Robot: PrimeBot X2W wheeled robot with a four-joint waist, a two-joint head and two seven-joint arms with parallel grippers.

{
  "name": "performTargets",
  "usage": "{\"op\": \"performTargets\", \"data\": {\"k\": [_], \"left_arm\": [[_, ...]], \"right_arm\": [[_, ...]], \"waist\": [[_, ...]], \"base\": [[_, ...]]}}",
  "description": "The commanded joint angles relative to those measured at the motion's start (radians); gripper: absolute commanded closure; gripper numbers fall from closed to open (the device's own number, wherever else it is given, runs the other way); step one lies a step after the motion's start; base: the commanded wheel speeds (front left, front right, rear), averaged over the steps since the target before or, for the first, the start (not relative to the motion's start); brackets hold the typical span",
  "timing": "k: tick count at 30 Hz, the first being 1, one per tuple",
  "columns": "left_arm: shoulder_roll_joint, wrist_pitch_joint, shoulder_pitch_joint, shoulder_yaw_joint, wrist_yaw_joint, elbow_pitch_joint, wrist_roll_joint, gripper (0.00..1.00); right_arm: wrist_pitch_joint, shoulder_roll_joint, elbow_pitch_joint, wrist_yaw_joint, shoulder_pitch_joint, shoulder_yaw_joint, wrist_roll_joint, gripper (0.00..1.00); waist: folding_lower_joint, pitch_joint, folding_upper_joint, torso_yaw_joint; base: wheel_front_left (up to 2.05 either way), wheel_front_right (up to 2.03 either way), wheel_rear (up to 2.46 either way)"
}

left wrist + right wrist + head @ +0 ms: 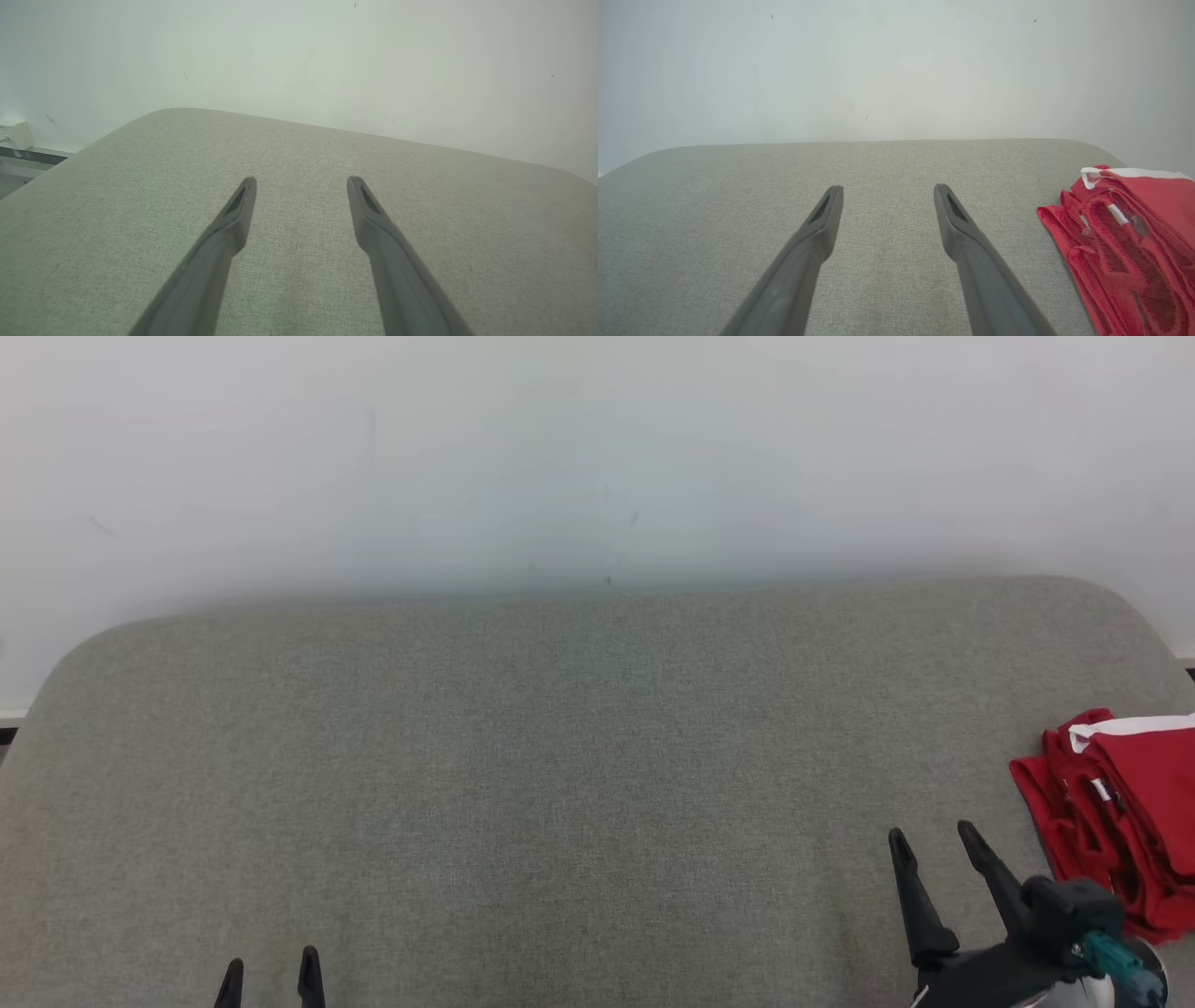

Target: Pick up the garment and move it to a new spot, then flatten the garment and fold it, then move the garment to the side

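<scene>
The garment [1125, 812] is red with a white edge and lies folded in a stack at the far right of the grey padded table [560, 756]. In the right wrist view the garment [1134, 242] lies to the right of the fingers. My right gripper [932, 838] hovers just left of it, open and holding nothing, with its tips [888, 189] spread over bare fabric. My left gripper [272, 966] sits at the lower left, far from the garment, also open and empty [301, 181].
A white wall [597, 457] rises right behind the table's far edge. The table has rounded corners at the back left and back right. A small white box [18, 134] sits on a ledge beyond the table's left corner.
</scene>
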Motion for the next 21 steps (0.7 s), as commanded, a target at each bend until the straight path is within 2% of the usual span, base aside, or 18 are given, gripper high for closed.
{"op": "performTargets", "data": {"k": [1, 10, 21], "left_arm": [[-0.001, -0.002, 0.018, 0.006, -0.004, 0.002, -0.002, 0.0], [-0.002, -0.002, 0.02, 0.022, -0.007, 0.034, 0.019, 0.0], [0.009, -0.002, -0.035, 0.033, -0.016, 0.077, 0.039, 0.0]], "right_arm": [[-0.017, 0.016, 0.016, -0.003, 0.023, -0.011, -0.001, 0.0], [-0.074, 0.058, 0.052, -0.003, 0.086, -0.062, -0.017, 0.0], [-0.096, 0.069, 0.076, -0.003, 0.117, -0.039, -0.026, 0.0]], "waist": [[0.0002, -0.01, 0.0001, 0.002], [0.0002, -0.026, 0.0001, -0.001], [0.0002, -0.03, 0.0001, -0.001]], "base": [[0.0, 0.0, 0.0], [0.0, 0.0, 0.0], [0.0, 0.0, 0.0]]}}
